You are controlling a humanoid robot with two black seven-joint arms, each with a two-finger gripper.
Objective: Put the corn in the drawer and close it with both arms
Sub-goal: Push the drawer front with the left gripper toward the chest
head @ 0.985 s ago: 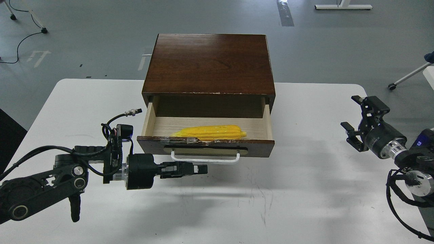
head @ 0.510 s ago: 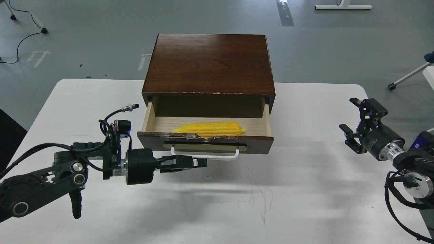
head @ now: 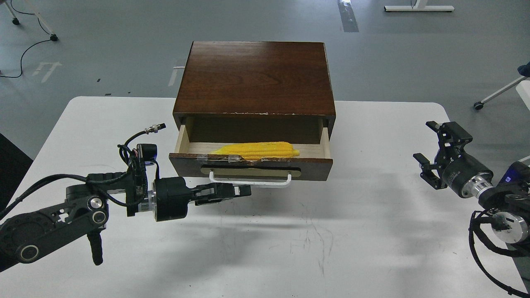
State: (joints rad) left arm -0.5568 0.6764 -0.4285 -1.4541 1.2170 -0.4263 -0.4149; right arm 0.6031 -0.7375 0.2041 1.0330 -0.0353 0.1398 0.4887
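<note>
The yellow corn (head: 256,150) lies lengthwise inside the drawer (head: 250,167), close behind its front panel. The drawer is partly open and sticks out of the dark brown cabinet (head: 254,76). Its white bar handle (head: 249,182) faces me. My left gripper (head: 244,191) is shut and empty, its fingers pointing right, just below and against the handle's left part. My right gripper (head: 430,147) is open and empty, hovering above the table far to the right of the drawer.
The cabinet stands at the back middle of the white table (head: 331,231). Grey floor lies beyond, with cables and a stand leg at far left (head: 25,45) and a wheeled leg at far right (head: 492,97).
The drawer has slid back into the cabinet, showing less of its inside. My left gripper has moved away from me with the drawer front. My right gripper has barely shifted.
</note>
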